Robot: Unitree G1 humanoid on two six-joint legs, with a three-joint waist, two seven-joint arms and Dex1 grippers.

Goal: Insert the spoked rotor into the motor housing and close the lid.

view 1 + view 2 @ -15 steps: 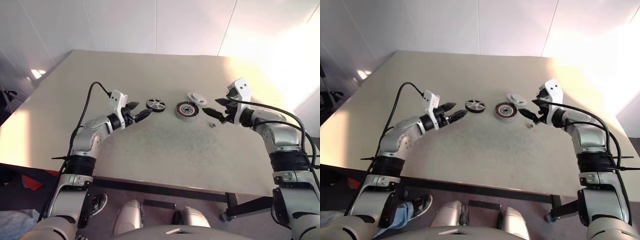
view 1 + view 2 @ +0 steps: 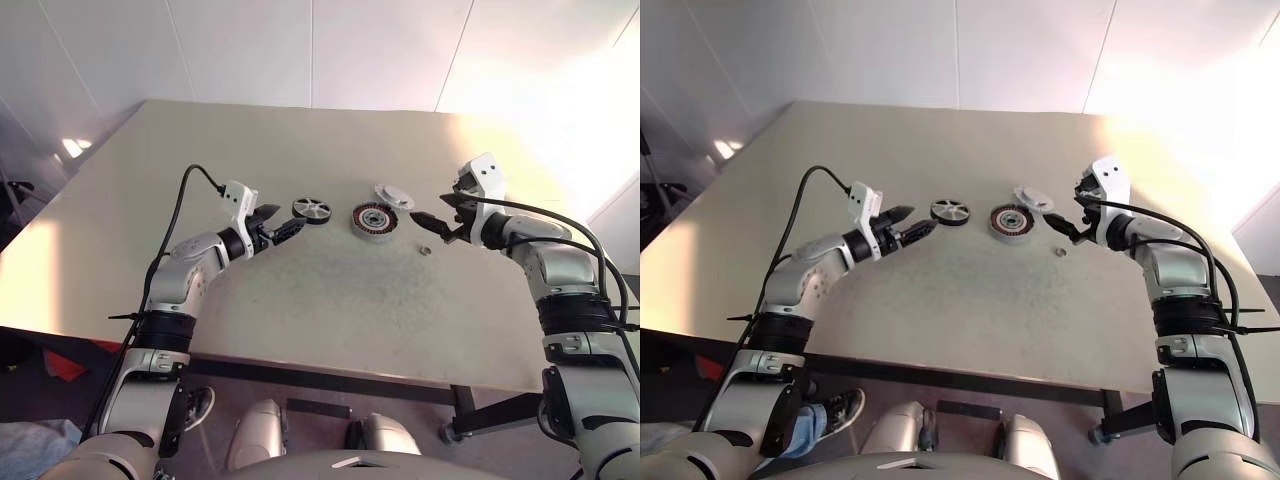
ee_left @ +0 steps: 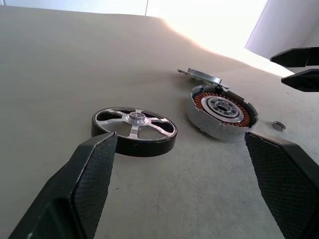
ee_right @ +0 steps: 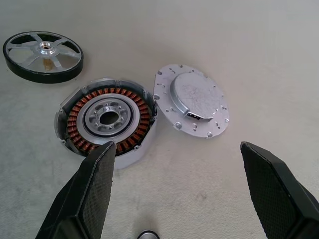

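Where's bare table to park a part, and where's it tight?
Free: the table between the parts row and its near edge, and the far half behind the lid. Crowded: spoked rotor, motor housing and lid sit close together between the open left gripper and open right gripper; a small ring lies near the right one.
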